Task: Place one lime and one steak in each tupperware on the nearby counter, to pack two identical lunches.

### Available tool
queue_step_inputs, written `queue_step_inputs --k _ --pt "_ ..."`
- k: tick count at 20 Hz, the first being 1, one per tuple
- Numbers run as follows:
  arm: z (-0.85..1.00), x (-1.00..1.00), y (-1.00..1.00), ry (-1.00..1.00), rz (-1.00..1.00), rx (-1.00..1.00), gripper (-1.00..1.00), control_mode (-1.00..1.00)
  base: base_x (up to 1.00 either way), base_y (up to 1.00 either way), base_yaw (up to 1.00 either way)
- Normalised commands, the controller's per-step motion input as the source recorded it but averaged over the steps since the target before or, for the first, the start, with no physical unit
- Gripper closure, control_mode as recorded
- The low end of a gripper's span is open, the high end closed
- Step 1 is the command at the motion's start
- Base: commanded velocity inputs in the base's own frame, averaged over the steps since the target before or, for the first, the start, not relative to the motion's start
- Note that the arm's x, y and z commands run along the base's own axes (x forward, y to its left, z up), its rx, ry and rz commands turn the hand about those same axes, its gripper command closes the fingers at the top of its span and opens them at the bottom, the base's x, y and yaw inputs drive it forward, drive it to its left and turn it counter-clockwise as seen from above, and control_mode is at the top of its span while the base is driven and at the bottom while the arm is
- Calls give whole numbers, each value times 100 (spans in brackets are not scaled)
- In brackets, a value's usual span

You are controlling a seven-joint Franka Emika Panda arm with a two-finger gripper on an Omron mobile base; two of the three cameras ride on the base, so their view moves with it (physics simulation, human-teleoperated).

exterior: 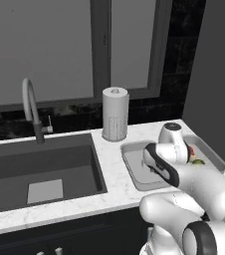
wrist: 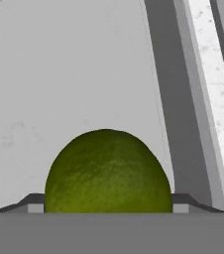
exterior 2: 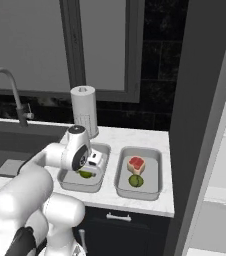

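- The white marble-look desk (exterior 2: 135, 202) carries two shallow grey rectangular tupperware trays side by side, with the white arm bent low over the one nearer the sink.
- The fingers (exterior 2: 91, 170) hang just above the floor of the left grey tray (exterior 2: 70, 184), spread wide, and a round green lime (wrist: 108, 173) is held between them.
- In the hand view the lime bulges up right at the fingers, held above the pale bare floor of the tray; the tips are mostly hidden behind the fruit.
- From the right base view, the same lime (exterior 2: 86, 174) peeks out just under the hand, held above the tray floor.
- To the right of the fingers, just beside the tray they work in, the second grey tray (exterior 2: 155, 175) holds a red raw steak (exterior 2: 136, 164) at its far end and another green lime (exterior 2: 136, 180) just in front of it, the two close together.
- Beyond the fingers, towards the wall, a white paper towel roll (exterior 2: 84, 111) stands upright on the desk.
- Well off to the left of the fingers lies the dark sunken sink (exterior: 40, 167) with its curved grey tap (exterior: 32, 109).
- From the left base view, the arm covers much of the trays, with the near tray's rim (exterior: 129, 164) showing beside the wrist.
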Motion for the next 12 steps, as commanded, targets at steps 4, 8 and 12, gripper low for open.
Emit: queue_step_inputs --k 4,8,12 --pt "-47 -1 31 0 0 -4 100 -100 0 0 0" --pt "-34 -1 36 0 0 -6 100 -100 0 0 0" --pt "-49 0 -3 0 0 -1 100 -100 0 0 0"
